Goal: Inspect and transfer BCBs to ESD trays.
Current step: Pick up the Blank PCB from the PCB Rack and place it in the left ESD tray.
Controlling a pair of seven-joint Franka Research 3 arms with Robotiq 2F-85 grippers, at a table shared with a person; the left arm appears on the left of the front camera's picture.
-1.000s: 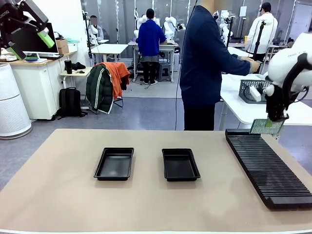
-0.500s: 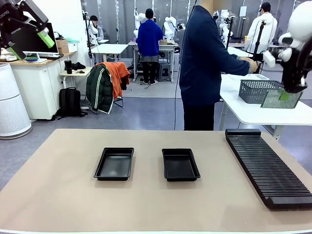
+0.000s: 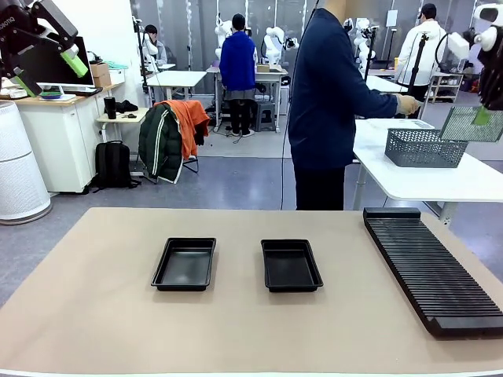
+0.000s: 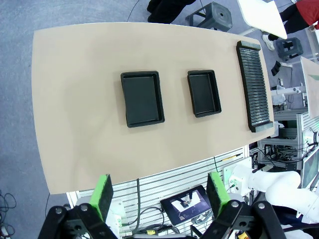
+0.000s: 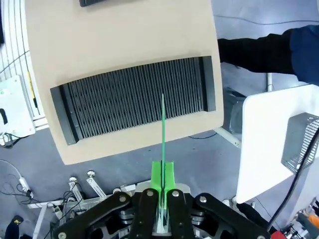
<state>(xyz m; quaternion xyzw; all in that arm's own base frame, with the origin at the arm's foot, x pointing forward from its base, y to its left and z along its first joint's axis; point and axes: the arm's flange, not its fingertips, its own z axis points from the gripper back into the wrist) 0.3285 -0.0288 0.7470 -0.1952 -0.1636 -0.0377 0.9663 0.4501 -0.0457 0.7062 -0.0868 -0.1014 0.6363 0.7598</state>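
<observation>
The right hand (image 3: 481, 115) clamped a thin, flat, pale green BCB (image 3: 465, 126) high above the long ribbed black rack (image 3: 432, 267), while the left hand (image 3: 49, 71) gaped wide, empty, far above two shallow, round-cornered black ESD trays (image 3: 184, 265) (image 3: 291, 267) on the tan counter (image 3: 102, 314).

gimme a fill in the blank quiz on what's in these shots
1. The right end effector is ___ on the BCB.
2. The left end effector is ___.
3. Both ESD trays are ___.
4. In the front view, the slotted rack lies to the ___ of both trays.
Missing words: shut; open; empty; right.
</observation>
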